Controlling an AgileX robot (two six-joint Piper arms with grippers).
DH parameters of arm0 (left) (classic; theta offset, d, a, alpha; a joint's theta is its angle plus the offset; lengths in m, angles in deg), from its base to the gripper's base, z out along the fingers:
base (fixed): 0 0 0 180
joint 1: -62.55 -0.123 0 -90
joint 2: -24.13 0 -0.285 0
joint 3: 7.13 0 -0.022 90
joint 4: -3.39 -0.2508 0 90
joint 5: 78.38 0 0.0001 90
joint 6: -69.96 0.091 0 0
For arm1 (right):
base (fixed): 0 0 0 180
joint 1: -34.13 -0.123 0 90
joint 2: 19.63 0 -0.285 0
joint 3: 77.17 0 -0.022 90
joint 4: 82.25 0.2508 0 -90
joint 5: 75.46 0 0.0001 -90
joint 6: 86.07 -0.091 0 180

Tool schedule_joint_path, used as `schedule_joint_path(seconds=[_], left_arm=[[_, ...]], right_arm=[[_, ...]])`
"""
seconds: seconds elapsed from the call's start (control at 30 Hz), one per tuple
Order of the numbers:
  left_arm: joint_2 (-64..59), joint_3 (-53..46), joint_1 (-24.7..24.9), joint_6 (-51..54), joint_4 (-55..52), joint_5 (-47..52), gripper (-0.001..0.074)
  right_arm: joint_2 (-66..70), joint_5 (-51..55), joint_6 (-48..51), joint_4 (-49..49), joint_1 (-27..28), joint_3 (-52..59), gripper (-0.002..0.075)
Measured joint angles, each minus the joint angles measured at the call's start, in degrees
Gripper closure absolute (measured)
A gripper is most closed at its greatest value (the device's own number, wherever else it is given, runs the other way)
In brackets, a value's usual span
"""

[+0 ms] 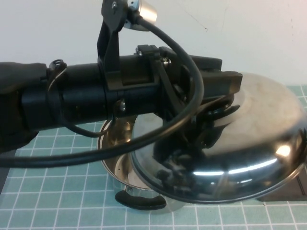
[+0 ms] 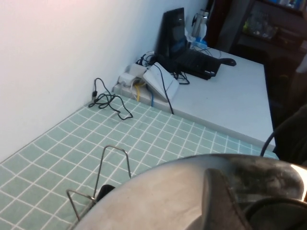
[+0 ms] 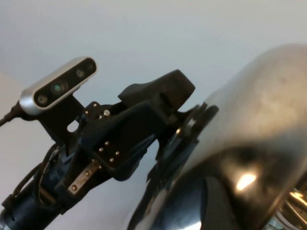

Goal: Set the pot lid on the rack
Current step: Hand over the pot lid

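Observation:
The shiny domed pot lid is lifted off the table, tilted, close under the high camera. My left gripper reaches in from the left and is shut on the lid's black knob, which is mostly hidden by the fingers. In the left wrist view the lid fills the bottom, with one finger against the knob. The rack's wire dividers stand just beyond the lid's edge; its dark tray peeks out under the lid. My right gripper is close against the lid and does not show in the high view.
The two-handled steel pot stands open under the lid, its black handle toward me. The green grid mat runs to a white wall. Cables and a power strip lie at the mat's far edge beside a desk.

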Motion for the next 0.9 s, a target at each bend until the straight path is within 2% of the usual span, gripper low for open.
schedule_joint_path(seconds=[0.23,0.57,0.67,0.77,0.9], left_arm=[[-2.3,0.4,0.6,0.2,-0.1,3.4,0.0421],[-8.0,0.6,9.3,3.1,2.4,1.7,0.0419],[-8.7,0.6,10.2,3.6,2.9,0.5,0.0419],[-9.1,0.7,10.3,4.5,2.8,-0.4,0.0416],[-9.1,0.8,10.3,4.8,2.7,-1.8,0.0416]], right_arm=[[0.0,-0.2,-0.1,0.0,0.0,0.0,0.0342],[0.1,-0.4,-0.4,-0.5,0.0,-0.1,0.0349],[0.1,-0.2,0.6,-0.4,0.0,-0.1,0.0427],[0.1,0.6,2.7,0.4,0.0,-0.1,0.0584],[0.3,0.3,7.0,0.1,0.0,-0.1,0.0593]])
